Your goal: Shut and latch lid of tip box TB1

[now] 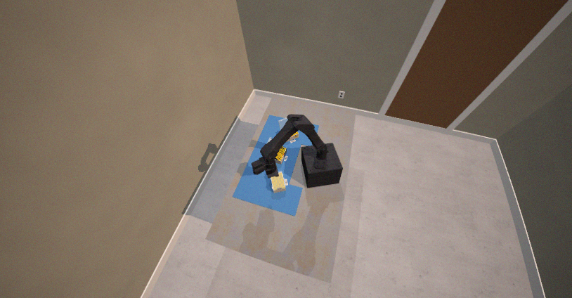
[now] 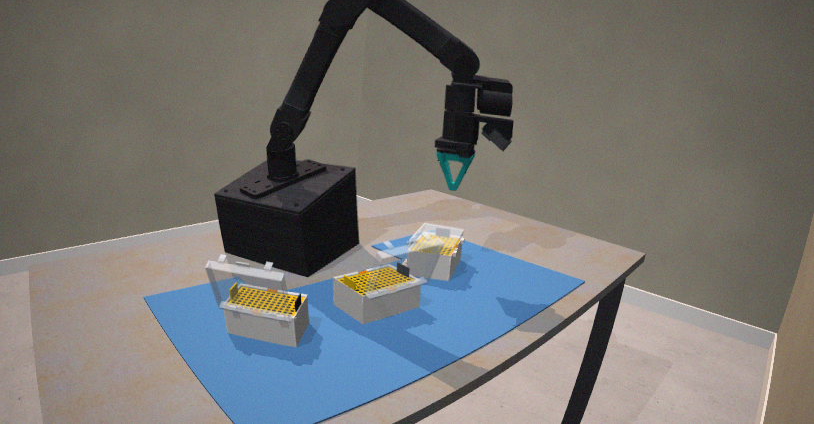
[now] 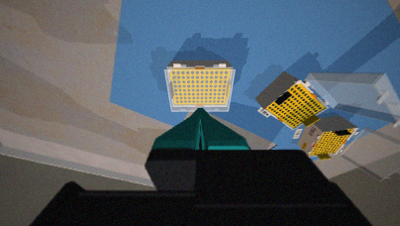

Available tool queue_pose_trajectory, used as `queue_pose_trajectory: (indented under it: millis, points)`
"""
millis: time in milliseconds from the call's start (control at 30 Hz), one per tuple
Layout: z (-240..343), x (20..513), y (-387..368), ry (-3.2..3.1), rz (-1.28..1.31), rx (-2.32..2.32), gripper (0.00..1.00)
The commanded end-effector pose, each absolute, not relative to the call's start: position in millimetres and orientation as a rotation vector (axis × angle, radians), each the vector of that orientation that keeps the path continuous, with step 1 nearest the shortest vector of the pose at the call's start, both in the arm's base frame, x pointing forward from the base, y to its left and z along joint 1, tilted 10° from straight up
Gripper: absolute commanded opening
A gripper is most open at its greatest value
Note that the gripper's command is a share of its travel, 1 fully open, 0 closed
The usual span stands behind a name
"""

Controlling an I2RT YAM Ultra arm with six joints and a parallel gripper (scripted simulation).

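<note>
I see my teal-fingered gripper (image 2: 454, 181) hanging high above the beige tabletop (image 2: 546, 239), fingers pressed together to a point with nothing between them. Well below it lies the blue bench mat (image 2: 472, 307) with three white tip boxes holding yellow inserts. The box almost directly under the gripper (image 3: 200, 88) shows a clear lid lying flat over its yellow grid in the wrist view. The middle box (image 2: 376, 292) sits farther off, turned askew, and the farthest box (image 2: 264, 313) has its clear lid standing upright behind it. I cannot read any ID sticker, so I cannot tell which box is TB1.
</note>
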State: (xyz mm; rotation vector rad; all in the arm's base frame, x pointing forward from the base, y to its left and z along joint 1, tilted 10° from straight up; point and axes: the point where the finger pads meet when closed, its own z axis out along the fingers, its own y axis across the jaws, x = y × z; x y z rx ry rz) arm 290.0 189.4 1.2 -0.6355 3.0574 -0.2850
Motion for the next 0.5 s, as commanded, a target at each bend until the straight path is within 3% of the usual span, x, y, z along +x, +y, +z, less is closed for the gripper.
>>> queue_pose_trajectory:
  millis: [0,467]
  points:
    - [18.0,292.7,194.5,3.035,-0.262,-0.631,0.00]
    - [24.9,292.3,195.7,3.035,-0.262,-0.631,0.00]
